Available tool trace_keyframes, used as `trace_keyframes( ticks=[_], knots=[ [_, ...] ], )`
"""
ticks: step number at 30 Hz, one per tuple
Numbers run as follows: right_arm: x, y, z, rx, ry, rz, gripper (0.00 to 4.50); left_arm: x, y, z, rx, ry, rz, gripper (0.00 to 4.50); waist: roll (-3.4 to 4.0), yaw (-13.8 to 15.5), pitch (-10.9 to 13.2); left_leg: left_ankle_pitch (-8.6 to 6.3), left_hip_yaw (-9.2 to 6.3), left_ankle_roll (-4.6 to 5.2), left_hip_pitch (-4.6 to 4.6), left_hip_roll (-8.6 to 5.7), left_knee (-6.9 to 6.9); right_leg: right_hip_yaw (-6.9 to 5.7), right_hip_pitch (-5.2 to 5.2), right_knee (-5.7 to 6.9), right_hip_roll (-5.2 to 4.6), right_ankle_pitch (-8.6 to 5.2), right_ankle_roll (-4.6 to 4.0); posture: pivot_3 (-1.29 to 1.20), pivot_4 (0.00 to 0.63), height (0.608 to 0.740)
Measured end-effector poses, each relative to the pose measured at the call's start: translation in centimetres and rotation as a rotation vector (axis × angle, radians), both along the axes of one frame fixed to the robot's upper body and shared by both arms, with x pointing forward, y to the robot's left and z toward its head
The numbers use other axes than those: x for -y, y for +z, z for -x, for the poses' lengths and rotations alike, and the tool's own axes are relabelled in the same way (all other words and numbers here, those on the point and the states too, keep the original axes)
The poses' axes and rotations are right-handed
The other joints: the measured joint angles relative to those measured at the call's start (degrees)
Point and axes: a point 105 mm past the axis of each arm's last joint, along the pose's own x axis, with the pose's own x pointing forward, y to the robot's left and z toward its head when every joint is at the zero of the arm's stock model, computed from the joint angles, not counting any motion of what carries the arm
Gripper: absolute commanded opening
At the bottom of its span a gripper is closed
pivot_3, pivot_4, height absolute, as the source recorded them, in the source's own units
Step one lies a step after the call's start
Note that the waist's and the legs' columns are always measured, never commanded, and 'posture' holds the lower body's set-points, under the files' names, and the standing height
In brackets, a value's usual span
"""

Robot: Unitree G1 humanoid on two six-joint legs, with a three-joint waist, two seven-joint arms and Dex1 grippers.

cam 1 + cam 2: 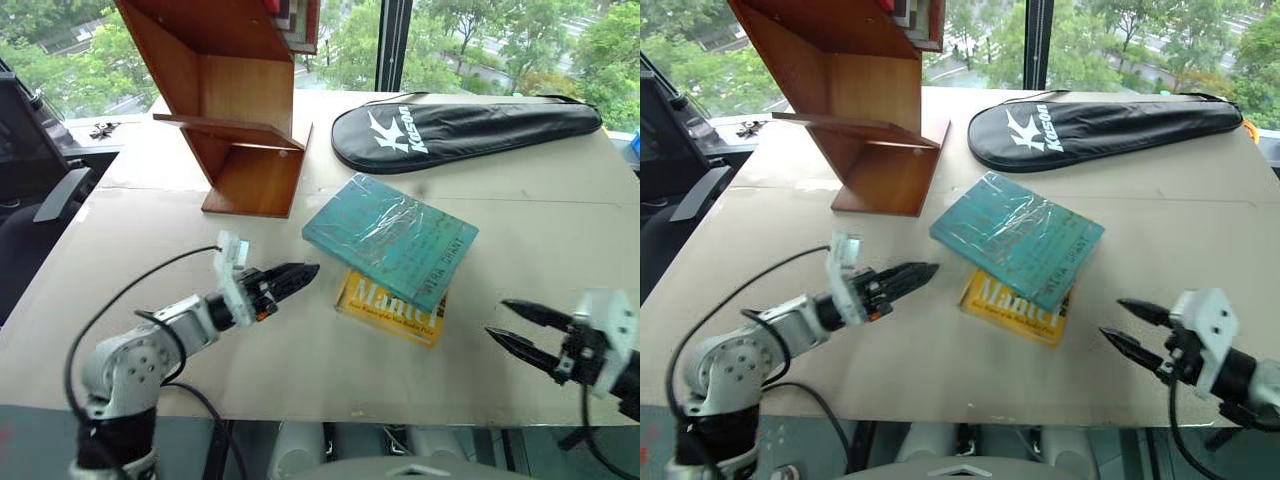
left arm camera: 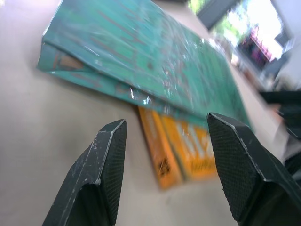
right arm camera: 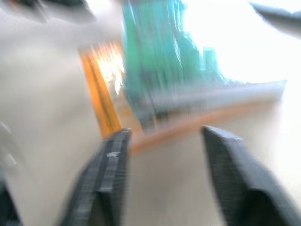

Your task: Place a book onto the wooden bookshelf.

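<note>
Both arms are built of silver-grey metal segments with rounded joint housings, the left one dotted with small screws. A thin black cable loops loosely beside each arm. Each wrist carries a white block. The left claw (image 1: 300,272) and right claw (image 1: 512,326) have tapered black fingers (image 2: 106,174) with finely textured pads.

The yellow book (image 1: 388,309) lies mostly hidden under the book (image 1: 391,238), only its near edge and part of its title showing. The wooden bookshelf (image 1: 232,100), at the table's (image 1: 300,370) far left corner, is cut off above. The right wrist view is blurred by motion.
</note>
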Motion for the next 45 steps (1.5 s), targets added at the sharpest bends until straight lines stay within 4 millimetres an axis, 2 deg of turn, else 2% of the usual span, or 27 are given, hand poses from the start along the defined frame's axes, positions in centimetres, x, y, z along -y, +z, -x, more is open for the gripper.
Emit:
trace_keyframes(
  ticks=[1, 2, 5, 8, 12, 15, 20, 21, 22, 23, 25, 27, 29, 33, 34, 37, 38, 39, 41, 42, 45],
  knots=[
    [-0.4, 0.7, 0.2, 0.032, 0.022, -0.019, 4.19, 0.2, -0.6, -0.5, -0.068, 0.027, 0.036, 2.77, -0.05, -0.20, -0.03, 0.00, -0.05, 0.00, 0.03, -0.01, 0.03, -0.03, 0.07, 0.00, -0.05, 0.01, -0.02, 0.00, 0.150, 0.740],
    [-0.8, 1.3, 0.3, 0.063, 0.041, -0.037, 4.46, 0.4, -1.3, -1.0, -0.145, 0.059, 0.088, 2.77, -0.08, -0.30, -0.05, 0.01, -0.12, 0.01, 0.03, -0.02, 0.06, -0.05, 0.10, 0.02, -0.04, 0.04, -0.07, 0.00, 0.150, 0.740],
    [-1.4, 2.0, 0.0, 0.109, 0.054, -0.043, 4.46, 1.0, -2.3, -1.6, -0.261, 0.091, 0.138, 2.77, -0.13, -0.41, -0.07, 0.01, -0.22, 0.01, 0.00, -0.08, 0.11, -0.11, 0.12, 0.05, -0.04, 0.07, -0.12, 0.00, 0.150, 0.740],
    [-1.9, 2.3, -0.4, 0.127, 0.065, -0.048, 4.46, 2.4, -2.7, -2.5, -0.346, 0.122, 0.222, 2.77, -0.15, -0.12, -0.08, 0.01, -0.37, 0.02, -0.08, -0.24, 0.11, -0.17, 0.13, 0.03, -0.08, 0.08, -0.15, 0.00, 0.150, 0.740],
    [-2.1, 2.2, -0.7, 0.131, 0.062, -0.029, 4.46, 3.5, -2.5, -3.9, -0.378, 0.149, 0.288, 2.77, -0.13, 0.66, -0.10, 0.01, -0.51, 0.02, -0.08, -0.38, 0.11, -0.17, 0.14, 0.00, -0.04, 0.07, -0.16, 0.00, 0.150, 0.740],
    [-2.4, 2.0, -0.7, 0.118, 0.069, -0.029, 4.46, 5.4, -2.0, -5.1, -0.374, 0.141, 0.373, 2.77, -0.14, 1.14, -0.11, 0.01, -0.60, 0.02, -0.16, -0.45, 0.15, -0.26, 0.17, -0.06, -0.05, 0.07, -0.16, 0.00, 0.150, 0.740],
    [-2.3, 1.8, -0.8, 0.109, 0.049, -0.021, 4.46, 7.1, -2.1, -5.5, -0.373, 0.116, 0.413, 2.77, -0.14, 0.90, -0.11, 0.01, -0.71, 0.02, -0.14, -0.49, 0.15, -0.24, 0.17, -0.06, 0.01, 0.06, -0.15, 0.00, 0.150, 0.740],
    [-2.3, 1.8, -0.8, 0.108, 0.049, -0.017, 4.50, 7.4, -2.1, -5.7, -0.376, 0.108, 0.416, 2.24, -0.14, 0.91, -0.11, 0.01, -0.73, 0.02, -0.14, -0.49, 0.15, -0.25, 0.17, -0.05, 0.02, 0.06, -0.15, 0.00, 0.150, 0.740],
    [-2.3, 1.8, -0.8, 0.108, 0.049, -0.017, 4.50, 7.4, -2.1, -5.7, -0.377, 0.108, 0.416, 2.15, -0.14, 0.91, -0.11, 0.01, -0.74, 0.02, -0.14, -0.50, 0.16, -0.25, 0.18, -0.05, 0.02, 0.06, -0.15, 0.00, 0.150, 0.740],
    [-2.3, 1.7, -0.8, 0.104, 0.049, -0.016, 4.50, 7.7, -2.3, -5.9, -0.383, 0.105, 0.420, 1.55, -0.12, 0.92, -0.12, 0.01, -0.75, 0.02, -0.13, -0.49, 0.16, -0.25, 0.20, -0.05, 0.02, 0.06, -0.15, 0.00, 0.150, 0.740],
    [-2.4, 1.5, -0.7, 0.092, 0.052, -0.019, 4.50, 7.9, -2.1, -6.1, -0.379, 0.093, 0.445, 0.65, -0.12, 0.94, -0.12, 0.01, -0.81, 0.02, -0.12, -0.47, 0.16, -0.31, 0.27, -0.08, 0.00, 0.06, -0.14, 0.00, 0.150, 0.740],
    [-2.5, 1.3, -0.7, 0.081, 0.057, -0.024, 4.50, 7.9, -1.5, -6.2, -0.361, 0.078, 0.485, 0.08, -0.12, 0.94, -0.12, 0.01, -0.85, 0.02, -0.12, -0.46, 0.17, -0.36, 0.31, -0.10, -0.02, 0.06, -0.14, 0.00, 0.150, 0.740],
    [-2.6, 1.2, -0.7, 0.083, 0.055, -0.025, 4.50, 7.9, -1.2, -6.1, -0.353, 0.070, 0.508, 0.08, -0.13, 0.92, -0.13, 0.01, -0.94, 0.02, -0.15, -0.46, 0.21, -0.41, 0.34, -0.11, -0.05, 0.06, -0.14, 0.00, 0.150, 0.740],
    [-2.5, 1.3, -0.8, 0.095, 0.044, -0.019, 4.50, 6.5, -0.5, -5.3, -0.318, 0.068, 0.506, 0.08, -0.15, 0.64, -0.11, 0.00, -1.48, 0.00, -0.15, -0.52, 0.21, -0.26, 0.33, -0.10, 0.05, 0.05, -0.15, 0.00, 0.150, 0.740],
    [-2.6, 1.6, -1.0, 0.117, 0.046, -0.023, 4.50, 5.5, 0.3, -4.6, -0.268, 0.054, 0.455, 0.08, -0.17, 0.42, -0.09, 0.03, -1.74, -0.07, -0.15, -0.56, 0.21, -0.19, 0.32, -0.10, 0.10, 0.05, -0.16, 0.00, 0.150, 0.740],
    [-2.5, 2.2, -1.5, 0.141, 0.052, -0.048, 4.50, 4.2, 2.3, -3.6, -0.158, 0.026, 0.352, 0.08, -0.31, 0.37, 0.06, 0.07, -1.87, -0.14, -0.16, -0.62, 0.19, -0.20, 0.31, -0.08, 0.16, 0.05, -0.18, 0.00, 0.150, 0.740],
    [-2.2, 2.6, -1.9, 0.157, 0.041, -0.059, 4.50, 3.5, 3.9, -3.0, -0.071, -0.004, 0.269, 0.08, -0.41, 0.34, 0.14, 0.09, -1.92, -0.17, -0.18, -0.61, 0.19, -0.23, 0.30, -0.10, 0.15, 0.06, -0.19, 0.00, 0.150, 0.740],
    [-1.7, 3.0, -2.3, 0.167, 0.034, -0.074, 4.50, 2.8, 6.3, -2.2, 0.067, -0.032, 0.151, 0.08, -0.46, 0.38, 0.17, 0.09, -1.92, -0.17, -0.19, -0.64, 0.19, -0.25, 0.30, -0.10, 0.18, 0.06, -0.19, 0.00, 0.150, 0.740],
    [-1.3, 3.2, -2.7, 0.168, 0.027, -0.082, 4.50, 2.8, 10.1, -1.4, 0.275, -0.072, 0.025, 0.08, -0.32, 1.01, 0.14, 0.08, -1.92, -0.15, -0.14, -0.87, 0.18, -0.24, 0.33, -0.08, 0.04, 0.05, -0.19, 0.00, 0.150, 0.740],
    [-0.9, 3.7, -3.1, 0.181, 0.029, -0.089, 4.50, 3.0, 12.6, -0.7, 0.470, -0.112, -0.175, 0.08, -0.31, 1.17, 0.20, 0.08, -2.01, -0.14, -0.22, -0.98, 0.14, -0.28, 0.33, -0.17, 0.04, 0.05, -0.19, 0.00, 0.150, 0.740],
    [0.1, 5.1, -3.7, 0.221, 0.027, -0.101, 4.50, 4.0, 16.6, 0.4, 0.812, -0.199, -0.463, 0.08, -0.24, 1.30, 0.23, 0.07, -2.03, -0.11, -0.25, -1.32, 0.08, -0.27, 0.33, -0.25, -0.04, 0.04, -0.18, 0.00, 0.150, 0.740]
  ],
)
